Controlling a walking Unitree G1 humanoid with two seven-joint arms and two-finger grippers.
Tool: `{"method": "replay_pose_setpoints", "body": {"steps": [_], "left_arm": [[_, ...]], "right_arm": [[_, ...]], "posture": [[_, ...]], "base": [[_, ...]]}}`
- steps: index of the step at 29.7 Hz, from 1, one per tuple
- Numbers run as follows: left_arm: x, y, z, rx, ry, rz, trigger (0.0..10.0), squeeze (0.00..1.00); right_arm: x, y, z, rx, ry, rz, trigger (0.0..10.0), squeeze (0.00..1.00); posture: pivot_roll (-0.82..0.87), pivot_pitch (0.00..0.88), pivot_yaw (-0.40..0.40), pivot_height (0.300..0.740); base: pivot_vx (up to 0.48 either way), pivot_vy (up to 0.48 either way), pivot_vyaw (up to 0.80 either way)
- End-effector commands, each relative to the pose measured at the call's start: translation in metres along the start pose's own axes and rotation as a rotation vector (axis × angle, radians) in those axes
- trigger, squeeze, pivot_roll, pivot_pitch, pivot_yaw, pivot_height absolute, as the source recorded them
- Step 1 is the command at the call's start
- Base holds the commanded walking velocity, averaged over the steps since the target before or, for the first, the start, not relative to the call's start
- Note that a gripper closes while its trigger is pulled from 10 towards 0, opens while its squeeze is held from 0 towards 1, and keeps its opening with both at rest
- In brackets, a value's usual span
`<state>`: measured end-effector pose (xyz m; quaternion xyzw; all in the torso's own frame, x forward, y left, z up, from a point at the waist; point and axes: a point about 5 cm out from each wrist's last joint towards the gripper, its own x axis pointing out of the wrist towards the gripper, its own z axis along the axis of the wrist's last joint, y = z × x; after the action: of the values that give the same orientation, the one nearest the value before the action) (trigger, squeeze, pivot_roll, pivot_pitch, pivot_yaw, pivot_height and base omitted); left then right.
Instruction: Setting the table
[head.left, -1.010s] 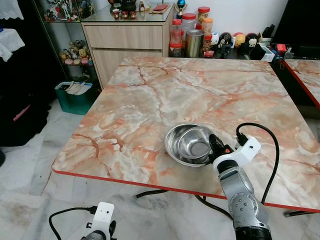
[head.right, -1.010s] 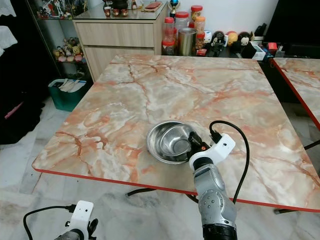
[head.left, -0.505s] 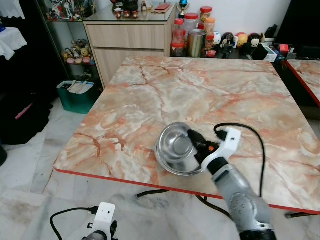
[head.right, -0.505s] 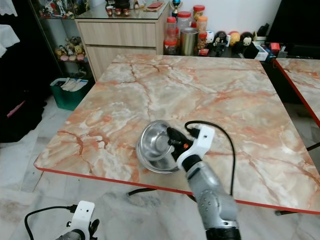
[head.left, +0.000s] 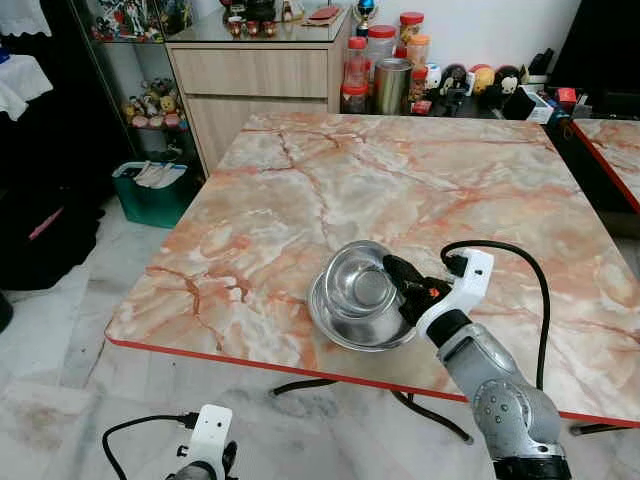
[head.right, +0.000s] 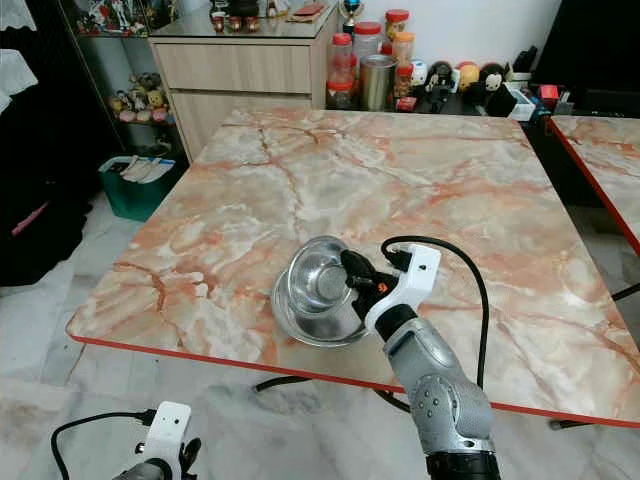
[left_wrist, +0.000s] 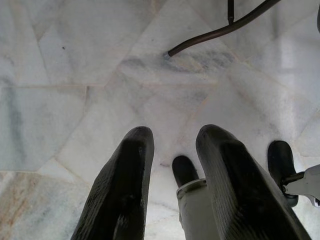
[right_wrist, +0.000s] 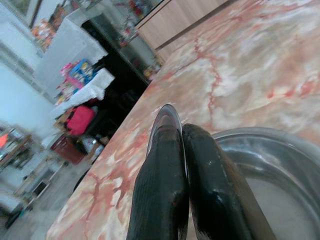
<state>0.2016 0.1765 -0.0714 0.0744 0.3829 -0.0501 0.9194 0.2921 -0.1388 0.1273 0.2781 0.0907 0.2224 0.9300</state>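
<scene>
centre: right gripper (head.left: 392, 272) pinching the rim of a small, tilted steel bowl (head.left: 355, 283) (held above a larger steel bowl (head.left: 340, 325)) on the marble table (head.left: 300, 190); left gripper (left_wrist: 172, 150) spread above the floor.

At the upper middle of your frame, a wooden cabinet (head.left: 262, 88) is standing against the wall, with red-lidded jars (head.left: 366, 60) and a metal canister (head.left: 390, 86) sitting just beside it. You are also seeing a green bin (head.left: 152, 194) resting on the pale floor (head.left: 60, 330) at the left, below a glass shelf of small figurines (head.left: 148, 102). A row of little toys (head.left: 478, 80) is lining the upper right.
</scene>
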Motion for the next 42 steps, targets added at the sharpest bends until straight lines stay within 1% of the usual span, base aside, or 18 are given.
{"method": "replay_pose_setpoints", "body": {"steps": [1, 2, 7, 11, 13, 14, 17, 21, 33, 37, 42], "left_arm": [[0.0, 0.003, -0.002, -0.001, 0.011, 0.005, 10.0, 0.0], [0.0, 0.004, -0.001, 0.0, 0.011, 0.005, 10.0, 0.0], [0.0, 0.004, -0.001, 0.0, 0.01, 0.003, 10.0, 0.0], [0.0, 0.004, -0.001, 0.0, 0.01, 0.002, 10.0, 0.0], [0.0, 0.003, -0.001, -0.002, 0.01, 0.001, 10.0, 0.0], [0.0, 0.003, -0.001, -0.002, 0.01, 0.001, 10.0, 0.0], [0.0, 0.003, 0.0, -0.004, 0.009, 0.0, 10.0, 0.0], [0.0, 0.003, -0.001, -0.003, 0.01, 0.0, 10.0, 0.0], [0.0, 0.004, -0.001, 0.004, 0.011, -0.005, 10.0, 0.0], [0.0, 0.004, -0.001, 0.005, 0.012, -0.006, 10.0, 0.0], [-0.001, 0.004, -0.002, 0.005, 0.013, -0.004, 10.0, 0.0]], "right_arm": [[-0.004, 0.005, 0.015, 0.009, -0.03, 0.074, 10.0, 0.0], [-0.006, 0.005, 0.021, 0.012, -0.034, 0.115, 10.0, 0.0], [-0.01, 0.005, 0.023, -0.025, -0.004, 0.158, 10.0, 0.0], [-0.014, 0.003, 0.024, -0.016, 0.01, 0.184, 10.0, 0.0], [-0.015, -0.004, 0.018, 0.019, 0.017, 0.17, 10.0, 0.0], [-0.015, -0.004, 0.018, 0.019, 0.017, 0.17, 10.0, 0.0], [-0.017, -0.017, 0.01, 0.031, 0.039, 0.11, 10.0, 0.0], [-0.019, -0.022, 0.009, 0.041, 0.036, 0.086, 10.0, 0.0], [-0.021, -0.027, 0.001, 0.044, 0.04, 0.051, 10.0, 0.0], [-0.021, -0.031, -0.002, 0.052, 0.041, 0.024, 10.0, 0.0], [-0.018, -0.03, -0.005, 0.055, 0.04, 0.013, 10.0, 0.0]], "posture": [[-0.09, 0.005, 0.026, 0.736], [-0.09, 0.005, 0.027, 0.736], [-0.09, 0.005, 0.028, 0.736], [-0.09, 0.005, 0.028, 0.736], [-0.09, 0.002, 0.025, 0.736], [-0.09, 0.002, 0.025, 0.736], [-0.09, 0.002, 0.025, 0.736], [-0.09, 0.004, 0.027, 0.736], [-0.1, 0.006, 0.034, 0.736], [-0.1, 0.007, 0.034, 0.736], [-0.09, 0.007, 0.035, 0.736]], "base": [[0.0, 0.0, 0.0], [0.0, 0.0, 0.0], [0.0, 0.0, 0.0], [0.0, 0.0, 0.0], [0.0, 0.0, 0.0], [0.0, 0.0, 0.0], [0.0, 0.0, 0.0], [0.0, 0.0, 0.0], [0.0, 0.0, 0.0], [0.0, 0.0, 0.0], [0.0, 0.0, 0.0]]}}
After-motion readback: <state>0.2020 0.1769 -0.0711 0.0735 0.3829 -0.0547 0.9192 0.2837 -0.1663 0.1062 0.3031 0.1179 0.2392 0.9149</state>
